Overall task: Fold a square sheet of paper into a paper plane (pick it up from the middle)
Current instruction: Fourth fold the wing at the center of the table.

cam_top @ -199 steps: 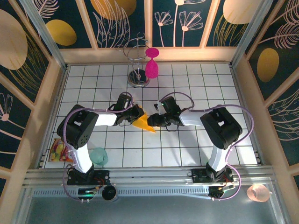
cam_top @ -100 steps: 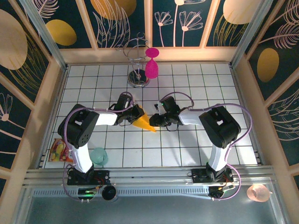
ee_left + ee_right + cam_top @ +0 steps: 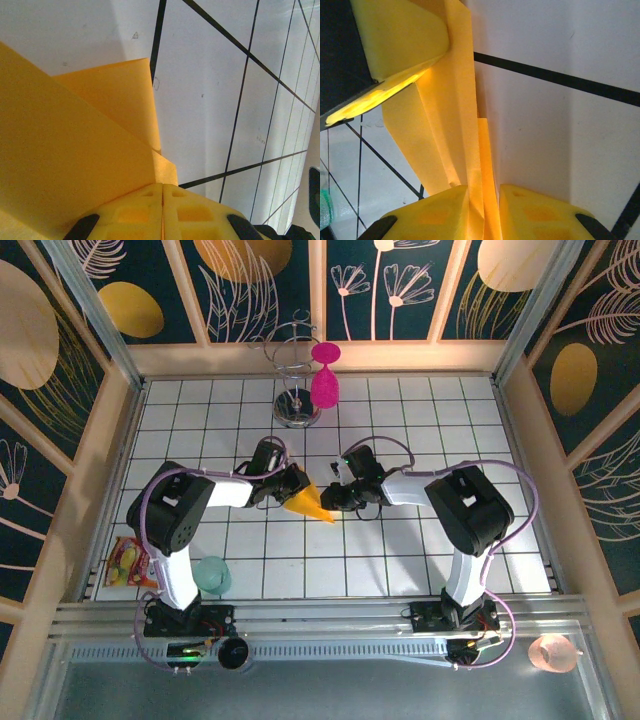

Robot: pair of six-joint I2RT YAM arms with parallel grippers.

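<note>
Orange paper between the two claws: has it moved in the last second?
No. The orange paper lies where it did, its pointed tip as far from the wire stand as before.

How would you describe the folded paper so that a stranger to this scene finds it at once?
Look at the white tiled table, at its middle, where the left gripper and right gripper converge. Between them is the folded paper, a pointed wedge. Its plain orange-yellow colour and sharp tip set it apart from the rounded magenta goblet behind.
</note>
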